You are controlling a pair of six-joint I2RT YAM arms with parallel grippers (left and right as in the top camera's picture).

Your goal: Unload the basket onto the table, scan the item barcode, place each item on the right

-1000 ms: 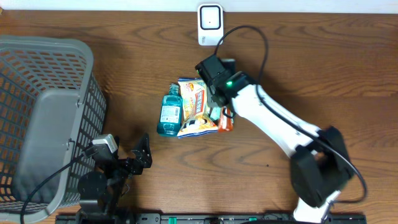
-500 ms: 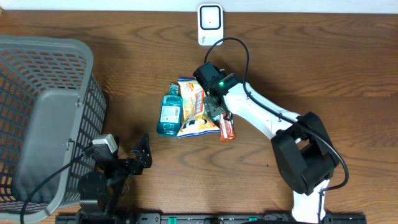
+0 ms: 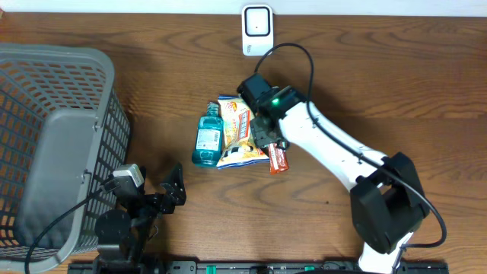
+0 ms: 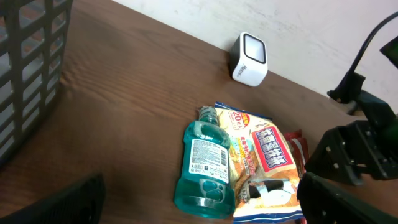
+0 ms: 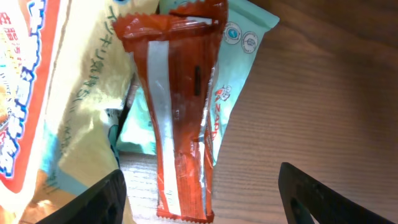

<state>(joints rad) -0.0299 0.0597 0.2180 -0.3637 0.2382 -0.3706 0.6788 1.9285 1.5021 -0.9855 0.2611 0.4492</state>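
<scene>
We are holding the right gripper [image 5: 205, 195] with its jaws spread wide, one finger on each side of the red packet [image 5: 180, 112] and pinching nothing. The packet is lying flat between them with its silver seam up and its far end resting on a teal packet [image 5: 241, 56]. That puts the item well short of the scanner [image 3: 257, 29], on the arms' side of it and roughly in line with its face.

We are judging the pickup to be the risky part. The snack bag [image 3: 237, 133] is touching the red packet on the side further left of the scanner. If the jaws close here, they may catch the bag's edge or the teal packet underneath and drag both along. The wrapper looks slick, so a shallow pinch could let it twist. We cannot make out a barcode, so it may end up facing away from the scanner. The right arm's cable [image 3: 304, 57] is looping close to the scanner and might brush it.

Bare table [image 3: 396, 84] is lying open between the pile and the scanner, and widely to the scanner's right. The mouthwash bottle [image 3: 207, 138] and the basket [image 3: 114, 122] are leaving its left clear. The left gripper [image 3: 175, 190] is sitting spread and empty, far from the scanner.
</scene>
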